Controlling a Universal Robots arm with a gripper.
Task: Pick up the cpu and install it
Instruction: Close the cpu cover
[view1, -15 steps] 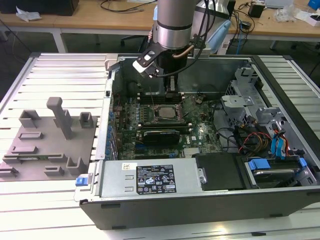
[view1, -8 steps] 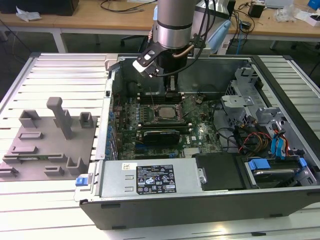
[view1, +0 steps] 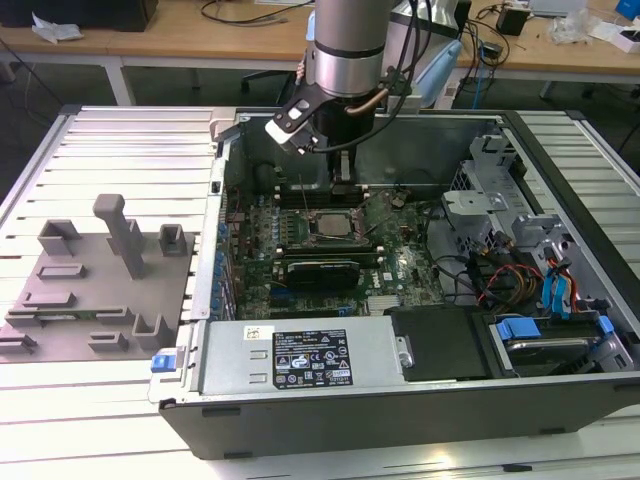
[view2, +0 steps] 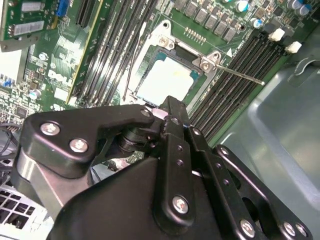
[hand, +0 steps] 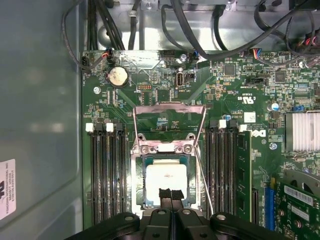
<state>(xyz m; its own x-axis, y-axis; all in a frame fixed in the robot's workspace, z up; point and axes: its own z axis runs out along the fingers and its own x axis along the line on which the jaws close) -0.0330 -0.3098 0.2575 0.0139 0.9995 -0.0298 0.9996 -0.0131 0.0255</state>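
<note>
One arm is reaching down into one open computer case (view1: 300, 420), which is lying on its side on the slatted table (view1: 130, 140). One tool (view1: 343, 193) is hanging low over the motherboard (hand: 240, 100), right above the one socket (hand: 141, 175).

One cpu (hand: 166, 181) is lying flat inside that socket, its pale metal top facing up; it is also showing in the second wrist view (view2: 167, 80) and in the exterior view (view1: 328, 226). The socket's one load plate (hand: 169, 106) is standing swung open away from the chip, and one thin lever rod (hand: 205, 180) is running along one side of the socket.

In the first wrist view the tool (hand: 171, 193) is showing two fingertips (hand: 165, 192) pressed together with nothing between them, hovering over the edge of the cpu nearest the camera; whether they are touching it cannot be told. In the second wrist view the tool (view2: 165, 111) is likewise closed up just beside the chip.

Two banks of memory slots are flanking the socket, one on each side. One coin cell (hand: 118, 76) is sitting beyond the open plate.

On the table at the exterior view's left, one grey tray (view1: 60, 290) is sitting right beside the case.
</note>
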